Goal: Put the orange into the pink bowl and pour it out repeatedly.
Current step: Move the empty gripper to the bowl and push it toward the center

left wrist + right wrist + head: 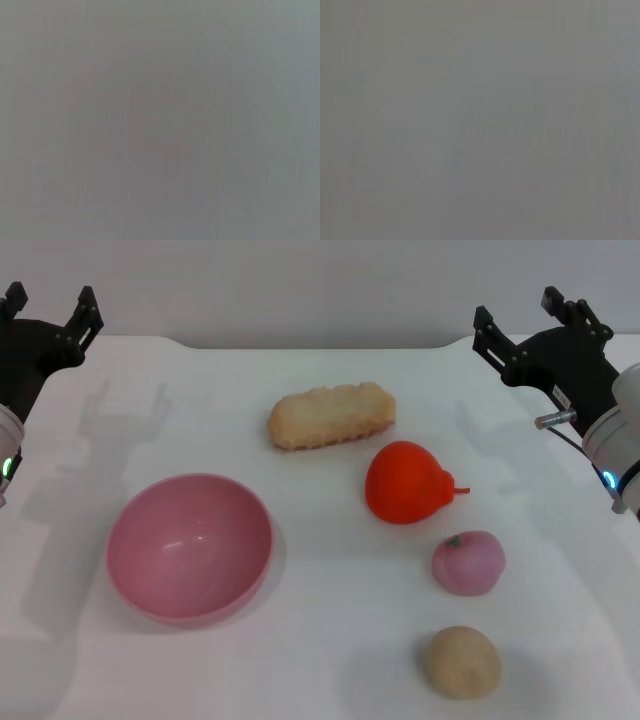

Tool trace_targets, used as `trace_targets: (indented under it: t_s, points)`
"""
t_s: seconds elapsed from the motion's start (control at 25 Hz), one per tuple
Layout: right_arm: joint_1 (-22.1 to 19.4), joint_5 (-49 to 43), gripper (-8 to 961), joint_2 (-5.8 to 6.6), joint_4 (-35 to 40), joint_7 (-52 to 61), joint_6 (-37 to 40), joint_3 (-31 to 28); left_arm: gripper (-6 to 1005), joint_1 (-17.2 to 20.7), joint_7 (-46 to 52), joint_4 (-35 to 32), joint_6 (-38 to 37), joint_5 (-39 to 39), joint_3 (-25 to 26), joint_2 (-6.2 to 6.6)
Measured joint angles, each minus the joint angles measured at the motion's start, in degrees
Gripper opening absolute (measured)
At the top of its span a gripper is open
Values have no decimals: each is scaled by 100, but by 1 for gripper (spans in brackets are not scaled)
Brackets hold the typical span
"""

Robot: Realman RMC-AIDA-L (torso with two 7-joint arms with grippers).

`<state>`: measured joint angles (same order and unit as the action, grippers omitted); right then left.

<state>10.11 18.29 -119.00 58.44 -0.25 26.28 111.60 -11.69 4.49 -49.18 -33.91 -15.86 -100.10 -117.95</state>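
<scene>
Head view, both our arms parked at the far corners | left gripper (48, 302) fingers spread, holding nothing | right gripper (518, 312) same deal | matte red-orange toy orange (406, 483) lies right of the glossy pink plastic bowl (189, 546), well apart | bowl upright on the white table (320, 650) | wrist views just blank grey.

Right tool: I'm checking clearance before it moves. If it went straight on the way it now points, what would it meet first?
The right tool is open and points toward the table's far edge, away from the orange and pink bowl. Its way looks free in the head view, though depth is unclear.
</scene>
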Motion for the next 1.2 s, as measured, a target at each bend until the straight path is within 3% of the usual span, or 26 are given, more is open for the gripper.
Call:
trace_targets:
  t_s: [0.32, 0.44, 0.48, 0.52, 0.56, 0.6, 0.64, 0.68, 0.72, 0.8, 0.84, 0.88, 0.92, 1.08, 1.16, 1.2]
  points:
    - [-19, 0, 818, 0, 0, -1, 0, 9, 782, 9, 47, -52, 100, 35, 0, 1]
    - [-27, 0, 818, 0, 13, -1, -30, 9, 776, 186, 174, -958, 1262, 51, 5, 119]
    - [-27, -1, 818, 0, 20, -1, -68, 9, 774, 294, 120, -1516, 1958, 62, 4, 192]
    - [-20, 0, 818, 0, 25, -1, -114, 9, 772, 294, 120, -1516, 1958, 62, 4, 192]
    - [-9, 0, 818, 0, 25, -1, -161, 10, 771, 475, -95, -2585, 3331, 76, 34, 261]
    - [14, -1, 818, 0, 25, -1, -243, 10, 769, 593, -257, -3285, 4295, 79, 146, 247]
    - [14, -1, 818, 0, 25, -1, -243, 10, 767, 646, -343, -3612, 4795, 79, 227, 218]
    - [22, -1, 818, 0, 29, -1, -286, 9, 765, 646, -343, -3612, 4795, 79, 227, 218]
    - [22, -1, 818, 0, 29, -1, -286, 9, 763, 706, -542, -4245, 5818, 79, 442, 122]
    - [32, -1, 818, 1, 47, -1, -295, 9, 759, 706, -542, -4245, 5818, 79, 442, 122]
    - [35, -1, 818, 2, 57, -1, -296, 9, 757, 705, -675, -4629, 6573, 76, 594, 60]
    - [35, -1, 818, 4, 67, -1, -296, 5, 755, 588, -824, -5217, 8085, 62, 823, 27]
    - [35, -1, 818, 7, 71, -1, -297, 0, 754, 514, -856, -5373, 8720, 68, 898, 30]
    - [39, -1, 818, 9, 73, -1, -299, -7, 746, 514, -856, -5373, 8720, 68, 898, 30]
    - [53, -1, 819, 13, 67, -1, -299, -4, 742, 475, -886, -5456, 9135, 83, 938, 30]
    - [60, -1, 819, 15, 61, -1, -300, -3, 740, 415, -1009, -5572, 10111, 74, 873, 21]
